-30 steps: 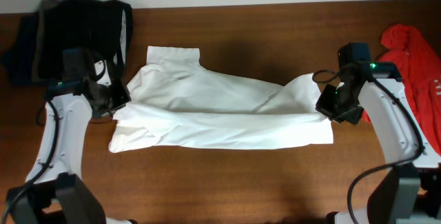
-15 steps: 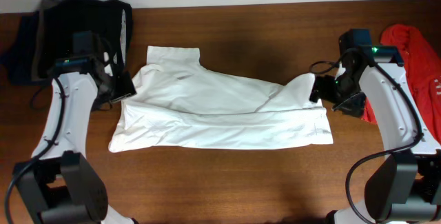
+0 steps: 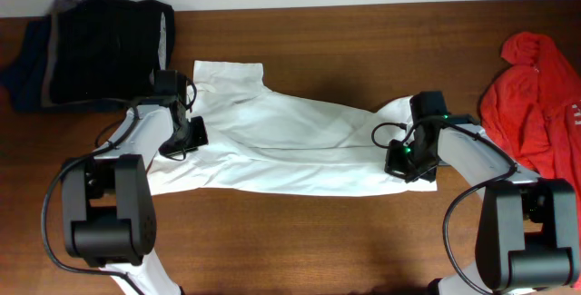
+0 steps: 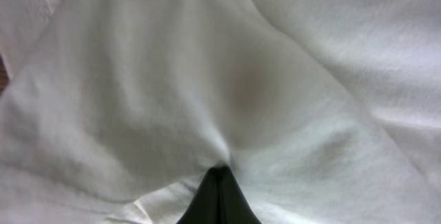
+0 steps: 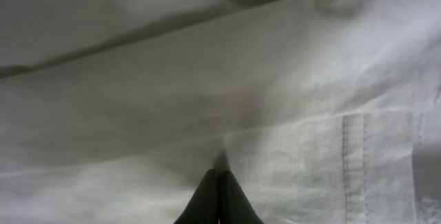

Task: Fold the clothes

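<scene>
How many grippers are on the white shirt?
2. The left gripper is on the white shirt at the end nearer the dark stack; the right gripper, at the end nearer the red garment.

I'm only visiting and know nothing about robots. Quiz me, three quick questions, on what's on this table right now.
1. True or false: the red garment lies on top of the white shirt.
2. Fill in: the dark stack sits at the table's far ____ corner, on the robot's own side naming.
3. What are the left gripper and right gripper pinching? A) the white shirt B) the dark stack C) nothing

Key: 1 false, it lies apart. 2 left. 3 C.
</scene>
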Robot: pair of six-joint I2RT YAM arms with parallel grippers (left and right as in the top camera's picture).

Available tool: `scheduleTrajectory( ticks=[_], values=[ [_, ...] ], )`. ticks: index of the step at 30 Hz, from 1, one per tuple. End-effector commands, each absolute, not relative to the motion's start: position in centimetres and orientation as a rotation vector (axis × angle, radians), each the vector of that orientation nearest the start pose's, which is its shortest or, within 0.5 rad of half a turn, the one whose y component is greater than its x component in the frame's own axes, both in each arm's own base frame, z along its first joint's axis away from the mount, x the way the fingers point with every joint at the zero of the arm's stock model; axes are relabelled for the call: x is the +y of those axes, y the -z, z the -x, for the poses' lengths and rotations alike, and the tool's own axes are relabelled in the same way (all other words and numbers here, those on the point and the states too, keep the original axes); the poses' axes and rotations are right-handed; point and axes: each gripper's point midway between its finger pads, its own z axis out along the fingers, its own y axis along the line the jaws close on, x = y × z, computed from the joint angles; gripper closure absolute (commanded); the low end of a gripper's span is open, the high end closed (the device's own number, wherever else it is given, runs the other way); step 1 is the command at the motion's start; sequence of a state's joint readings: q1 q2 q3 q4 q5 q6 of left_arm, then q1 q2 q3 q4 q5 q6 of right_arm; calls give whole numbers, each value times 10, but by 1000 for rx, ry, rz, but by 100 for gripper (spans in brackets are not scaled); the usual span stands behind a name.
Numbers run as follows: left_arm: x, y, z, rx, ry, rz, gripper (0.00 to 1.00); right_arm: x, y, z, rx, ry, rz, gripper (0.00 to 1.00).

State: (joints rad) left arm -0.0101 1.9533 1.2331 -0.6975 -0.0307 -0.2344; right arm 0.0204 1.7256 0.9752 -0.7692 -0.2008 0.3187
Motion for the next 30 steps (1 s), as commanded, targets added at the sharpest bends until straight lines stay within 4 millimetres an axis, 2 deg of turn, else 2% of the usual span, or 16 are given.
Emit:
scheduleTrajectory(
  ticks=[1,4,7,10,12,15,17,19,20,21,23,25,26,27,29,30],
  values=[
    [12,32,-340,3139,-124,362,99,42,-4,-286,3087,-316,-465,96],
    [14,27,-298,3275,-149,596,99,41,3,-273,3119,-310,-521,96],
    [11,22,-276,3365,-153,614,99,41,10,-257,3158,-302,-607,96],
    [11,13,-253,3448,-199,683,99,41,9,-241,3219,-284,-644,96],
    [11,9,-243,3485,-220,705,99,37,6,-231,3240,-237,-731,96],
    [10,1,-232,3518,-245,752,99,36,-6,-218,3259,-212,-782,96],
    [0,-5,-221,3526,-163,763,99,35,-24,-204,3272,-196,-799,96],
    [-7,-22,-203,3489,-129,725,99,34,-47,-194,3240,-203,-784,96],
    [-9,-29,-202,3456,-119,711,99,34,-59,-196,3189,-224,-764,96],
    [-11,-44,-208,3374,-82,677,99,34,-68,-202,3131,-246,-740,96],
    [-11,-70,-239,3161,2,632,99,36,-91,-230,2968,-307,-661,96],
    [-11,-80,-263,3027,51,605,99,36,-97,-253,2873,-331,-605,96],
    [-12,-84,-282,2951,81,573,99,37,-95,-270,2836,-335,-538,95],
    [-12,-83,-287,2936,84,570,99,36,-90,-280,2824,-330,-525,96],
    [-12,-79,-300,2906,89,564,99,33,-63,-293,2862,-289,-542,96],
    [-12,-79,-302,2900,91,562,99,33,-50,-293,2898,-280,-546,96]
  ],
)
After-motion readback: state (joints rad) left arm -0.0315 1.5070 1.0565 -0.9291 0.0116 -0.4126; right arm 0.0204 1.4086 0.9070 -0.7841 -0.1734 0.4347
